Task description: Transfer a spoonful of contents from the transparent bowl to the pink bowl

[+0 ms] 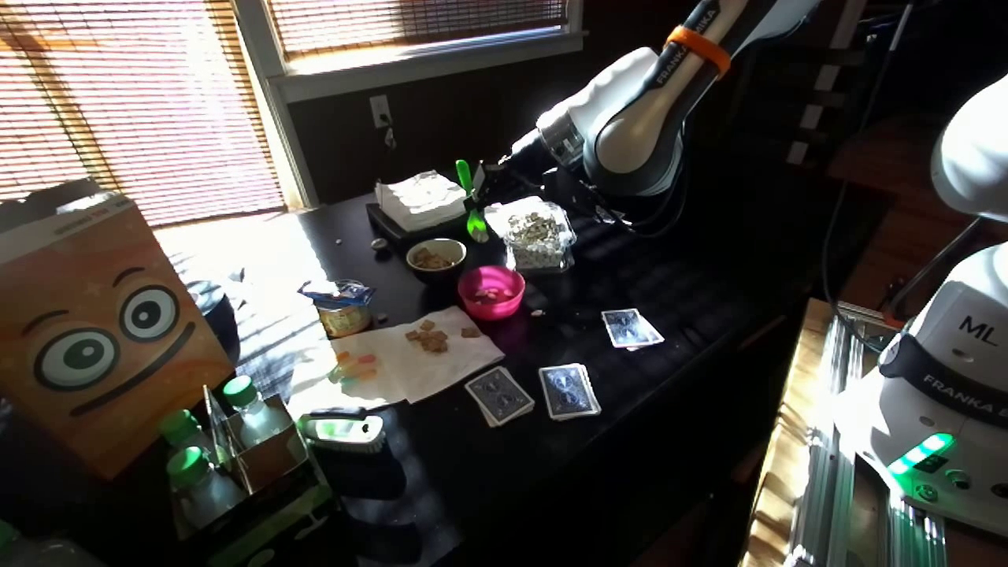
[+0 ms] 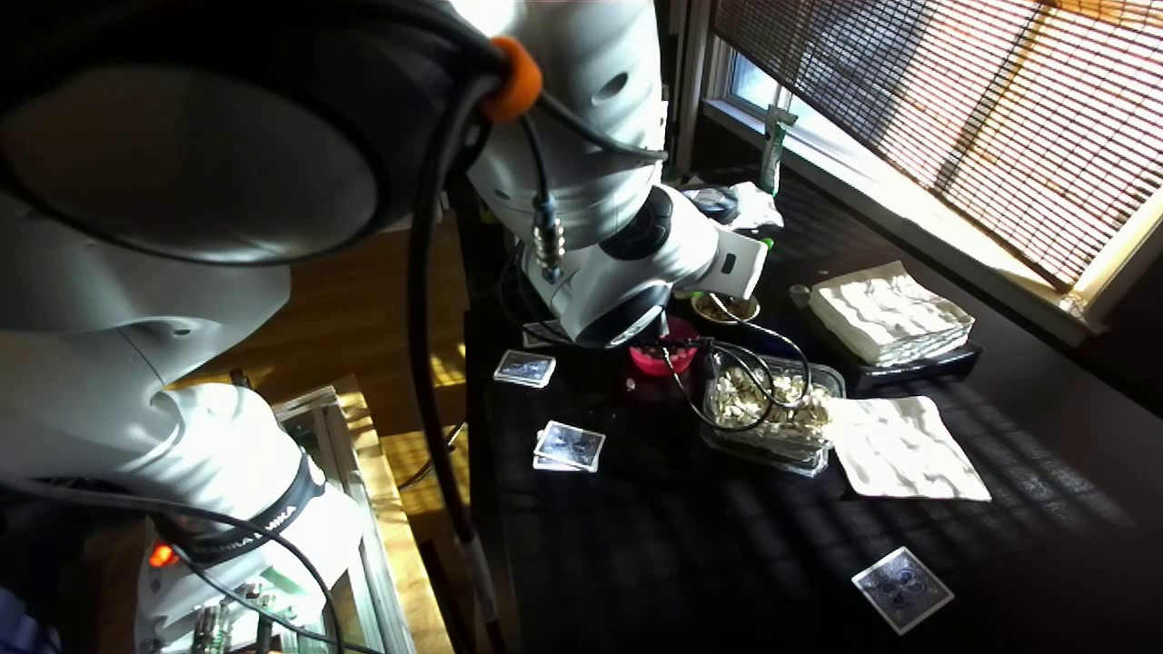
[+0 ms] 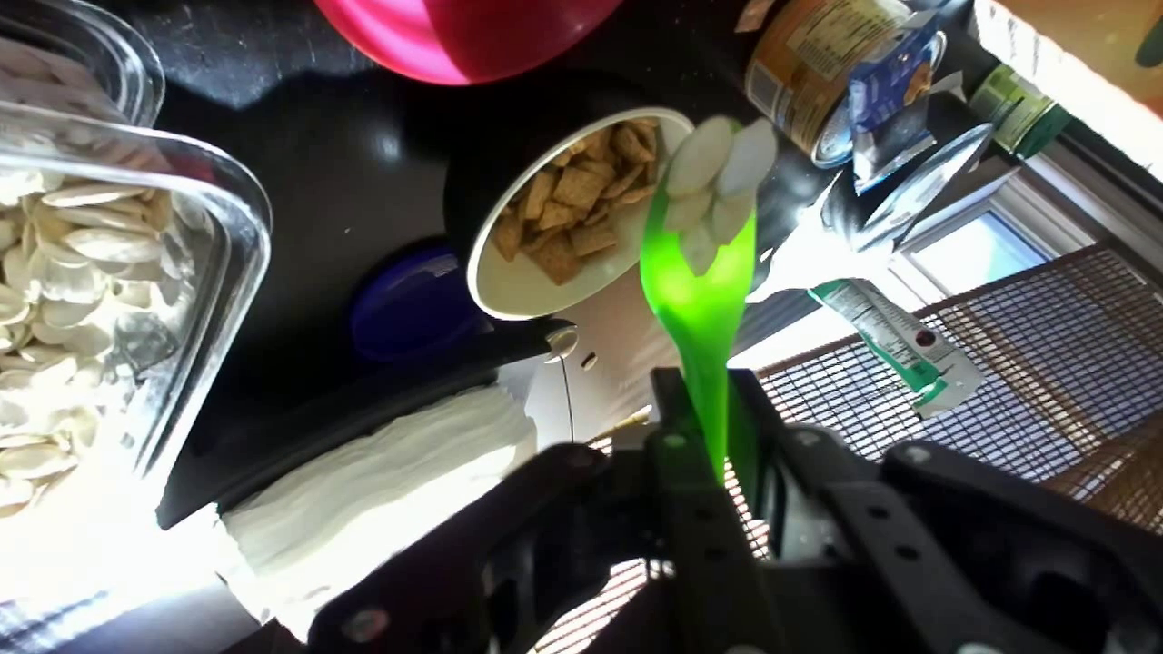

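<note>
We're holding a bright green plastic spoon (image 3: 701, 313), fingers (image 3: 674, 413) clamped on its handle; flat whitish seeds (image 3: 700, 159) are lying on its tip, ahead of them. In wrist view a clear rectangular plastic container (image 3: 245, 245) w/ more seeds is sitting left of the fingers, a round glossy magenta-pink bowl (image 3: 482, 45) ahead-left. We're expecting a light, stiff, prob. slick spoon, so we're wanting a firm, level handle grip; loose seeds could be slipping off.

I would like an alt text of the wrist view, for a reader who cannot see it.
A robot gripper holds a green spoon loaded with pale flat seeds, in front of a cream-lined bowl of brown cereal squares. A clear container of more seeds shows at the left edge, and part of a pink bowl at the top.
</note>
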`<state>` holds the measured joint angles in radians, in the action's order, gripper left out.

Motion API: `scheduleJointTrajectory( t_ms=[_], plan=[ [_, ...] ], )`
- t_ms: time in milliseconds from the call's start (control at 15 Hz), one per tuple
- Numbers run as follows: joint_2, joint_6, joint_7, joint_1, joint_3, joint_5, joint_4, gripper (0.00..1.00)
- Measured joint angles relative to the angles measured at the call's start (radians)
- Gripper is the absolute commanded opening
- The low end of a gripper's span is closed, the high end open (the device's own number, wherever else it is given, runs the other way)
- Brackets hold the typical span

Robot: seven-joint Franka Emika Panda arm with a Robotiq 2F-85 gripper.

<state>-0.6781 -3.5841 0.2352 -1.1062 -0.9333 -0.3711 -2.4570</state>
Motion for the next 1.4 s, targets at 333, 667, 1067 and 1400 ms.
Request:
scheduleJointTrajectory(
  t_ms=[333, 667, 1067, 1400],
  plan=[
    [-0.017, 0.000, -0.004, -0.004, 0.005, -0.024, 0.001, 0.04],
    [-0.082, -0.009, -0.019, -0.040, -0.003, -0.134, 0.003, 0.04],
    [-0.162, -0.068, -0.058, -0.078, -0.003, -0.271, 0.009, 0.04],
    [-0.221, -0.073, -0.070, -0.101, -0.008, -0.380, 0.018, 0.04]
  ],
)
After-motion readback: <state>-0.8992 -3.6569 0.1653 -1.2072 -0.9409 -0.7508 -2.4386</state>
